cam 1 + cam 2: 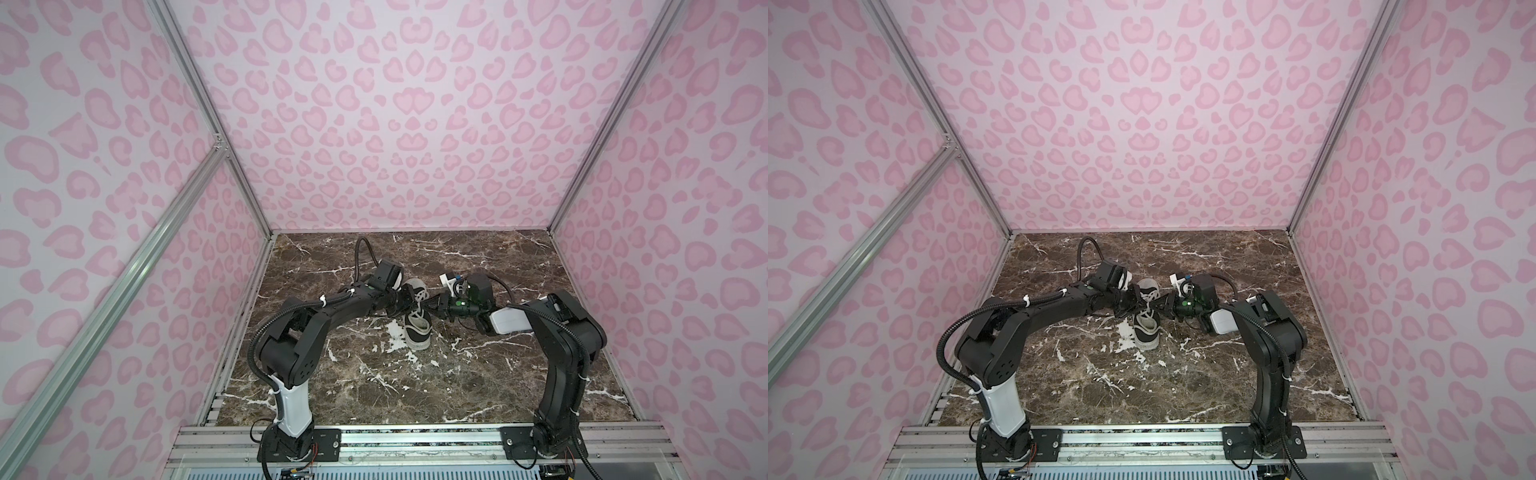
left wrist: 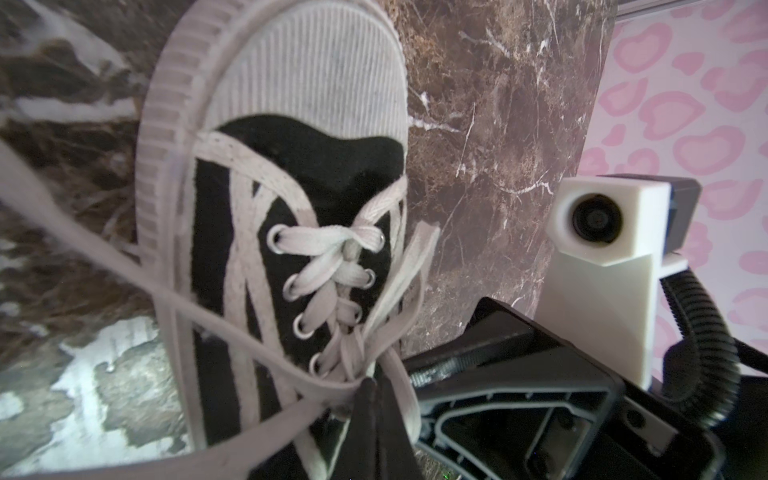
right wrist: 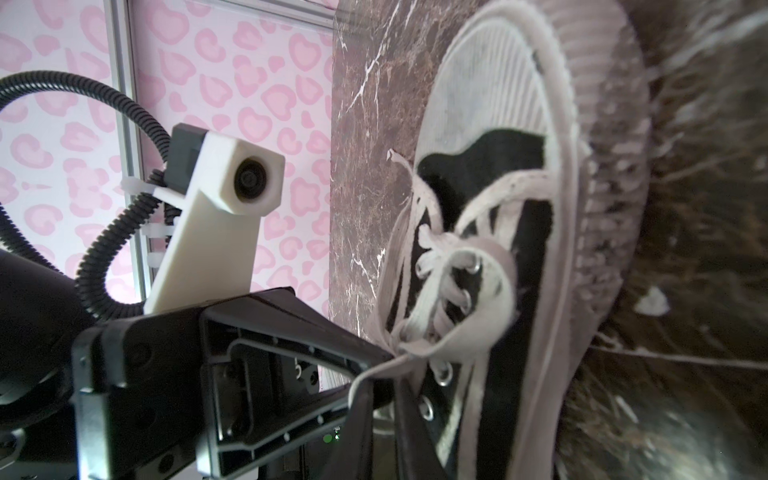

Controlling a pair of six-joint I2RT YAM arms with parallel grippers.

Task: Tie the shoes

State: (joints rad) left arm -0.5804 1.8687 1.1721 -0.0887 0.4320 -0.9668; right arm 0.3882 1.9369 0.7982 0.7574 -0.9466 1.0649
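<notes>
The black shoe [image 1: 417,322] [image 1: 1146,328] is sitting sole-down near the middle of the marble worktop [image 1: 457,374], its white toe pointing away from the arms' bases and its off-white laces [image 2: 324,257] trailing loose across the canvas. The left gripper [image 1: 406,300] [image 2: 370,401] is hovering over one side of the shoe, its jaws clenching a lace strand by the top eyelets. The right gripper [image 1: 435,306] [image 3: 380,399] is facing it from the shoe's opposite side with a strand crossing its tips, though I cannot tell whether those jaws are pinching it.
</notes>
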